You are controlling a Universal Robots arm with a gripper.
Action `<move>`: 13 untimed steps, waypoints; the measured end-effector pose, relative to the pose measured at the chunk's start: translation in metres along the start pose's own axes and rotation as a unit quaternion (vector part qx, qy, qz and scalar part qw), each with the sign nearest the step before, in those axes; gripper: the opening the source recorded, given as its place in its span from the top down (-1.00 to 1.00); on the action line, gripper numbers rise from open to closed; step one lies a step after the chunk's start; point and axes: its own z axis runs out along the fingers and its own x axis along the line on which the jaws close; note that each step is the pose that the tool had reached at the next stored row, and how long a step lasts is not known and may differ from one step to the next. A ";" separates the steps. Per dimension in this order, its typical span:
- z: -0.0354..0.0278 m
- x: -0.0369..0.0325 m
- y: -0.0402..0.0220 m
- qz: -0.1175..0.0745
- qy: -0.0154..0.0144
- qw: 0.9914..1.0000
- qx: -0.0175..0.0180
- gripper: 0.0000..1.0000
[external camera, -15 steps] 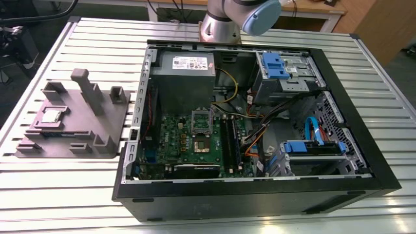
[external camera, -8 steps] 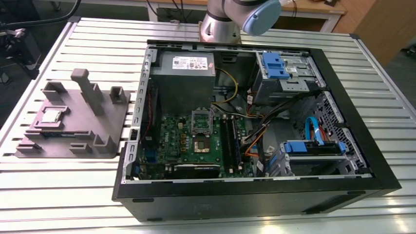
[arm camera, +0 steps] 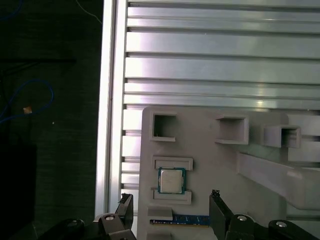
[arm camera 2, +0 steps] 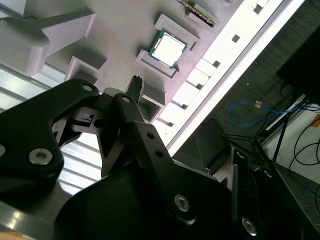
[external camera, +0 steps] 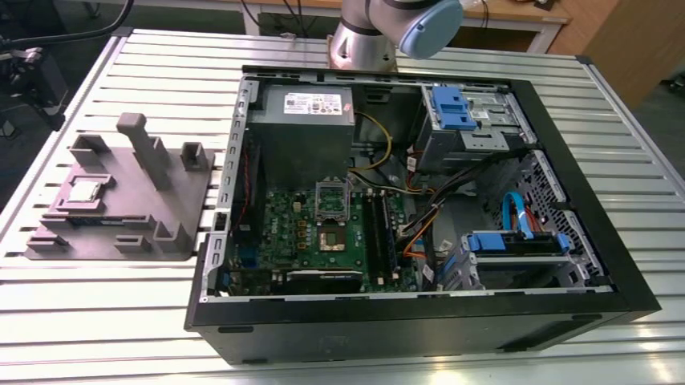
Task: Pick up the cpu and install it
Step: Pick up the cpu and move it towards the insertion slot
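Note:
The cpu (arm camera: pixel 172 180) is a small square chip with a silver top. It lies flat in a shallow pocket of the grey fixture block (arm camera: pixel 210 160). In the exterior view the cpu (external camera: pixel 86 191) sits on the fixture (external camera: pixel 172 200), to the left of the computer case. My gripper (arm camera: pixel 171 209) hovers well above the fixture and is open, with nothing between its black fingers (arm camera: pixel 218 202). The chip lies between them, slightly ahead of the tips. In the second wrist view the cpu (arm camera 2: pixel 169 48) lies beyond one fingertip (arm camera 2: pixel 135 82).
An open computer case (external camera: pixel 599 241) lies on the slatted aluminium table (external camera: pixel 160 72), holding the motherboard (external camera: pixel 284 220), its upright silver socket bracket (external camera: pixel 330 195) and the power supply (external camera: pixel 308 108). The fixture has raised posts (external camera: pixel 144 148) and a memory stick (arm camera: pixel 182 220). The table edge (arm camera: pixel 114 100) is close to the fixture.

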 end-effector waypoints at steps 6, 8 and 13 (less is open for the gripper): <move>0.0017 0.0000 -0.0001 0.000 0.000 1.000 0.000 -0.41; 0.0054 0.0000 -0.0002 0.000 0.000 1.000 0.000 -0.41; 0.0065 0.0000 -0.0003 0.000 0.000 1.000 0.000 -0.41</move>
